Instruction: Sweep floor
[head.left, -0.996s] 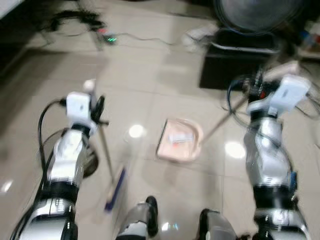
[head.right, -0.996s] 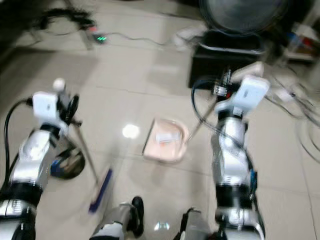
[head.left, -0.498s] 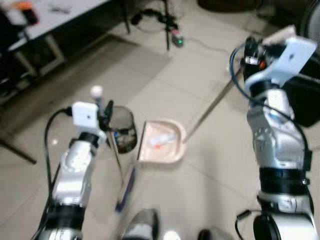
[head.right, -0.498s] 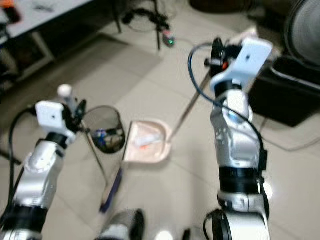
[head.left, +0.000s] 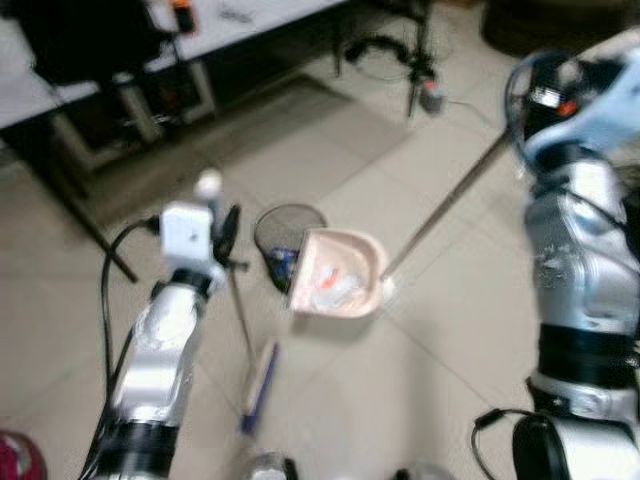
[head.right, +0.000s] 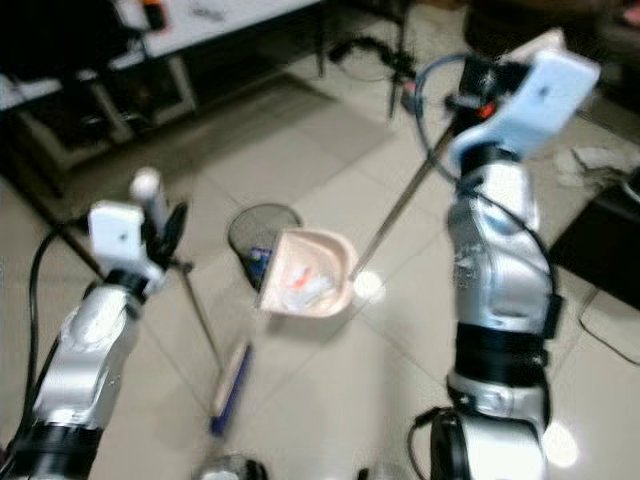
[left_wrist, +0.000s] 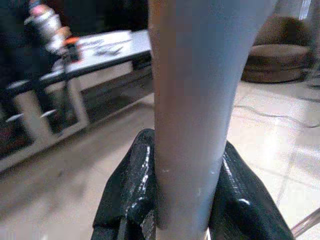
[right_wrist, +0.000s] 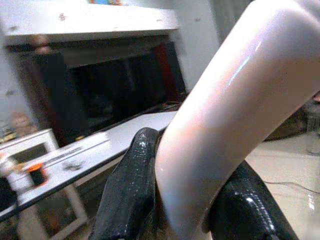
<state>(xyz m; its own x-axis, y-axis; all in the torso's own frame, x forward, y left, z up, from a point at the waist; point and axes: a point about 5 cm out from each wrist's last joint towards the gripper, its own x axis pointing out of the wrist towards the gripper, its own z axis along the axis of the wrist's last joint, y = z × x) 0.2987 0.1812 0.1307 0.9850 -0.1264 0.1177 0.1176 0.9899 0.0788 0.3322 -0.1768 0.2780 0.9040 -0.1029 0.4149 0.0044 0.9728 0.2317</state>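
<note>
The pink dustpan (head.left: 338, 285) already carries swept-up scraps, pale and reddish bits, and hangs tilted at the rim of the mesh waste bin (head.left: 283, 232), touching or overlapping its near edge; the sweeping itself looks largely done, to judge by the loaded pan, and what is left seems to be tipping the load into the bin and setting the tools down; whether any litter remains elsewhere on the tiled floor (head.left: 440, 340) cannot be told, since the head views are blurred. The dustpan's long handle (head.left: 445, 205) rises slantwise to the right gripper (right_wrist: 192, 200), whose two black fingers are clamped on the pale curved grip at its top; so the pan lies well below and to the left of that gripper. The left gripper (left_wrist: 185, 200) is clamped on the grey broom pole (head.left: 238, 315); the blue broom head (head.left: 260, 385) is held off the floor, on my side of the pan and bin.
</note>
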